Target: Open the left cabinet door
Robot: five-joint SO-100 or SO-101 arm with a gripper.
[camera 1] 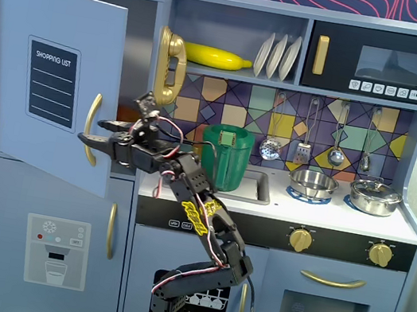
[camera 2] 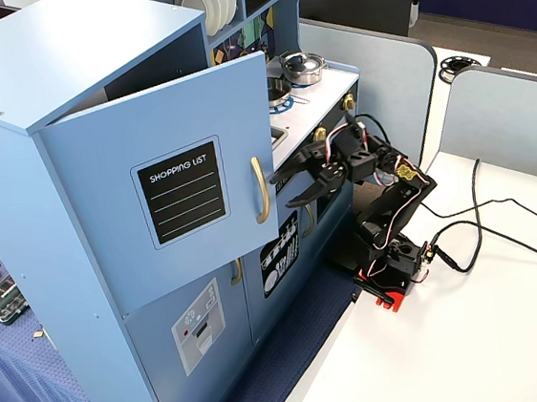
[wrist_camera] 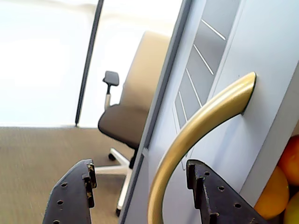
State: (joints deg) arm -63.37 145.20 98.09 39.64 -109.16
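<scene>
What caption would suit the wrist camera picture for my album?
Open gripper just short of the curved gold handle of the partly open left cabinet door, an office chair beyond.

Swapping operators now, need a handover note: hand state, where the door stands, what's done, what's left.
Hand: open, fingertips just short of the gold handle, not clamped on it.
Left cabinet door: already swung partly open, hinged on its left edge in a fixed view; the shelf behind it shows, with orange fruit in the wrist view.
Lower dispenser door: shut.
Done: door ajar.
Left: probably swing it wider, then back the hand clear of the handle.
</scene>
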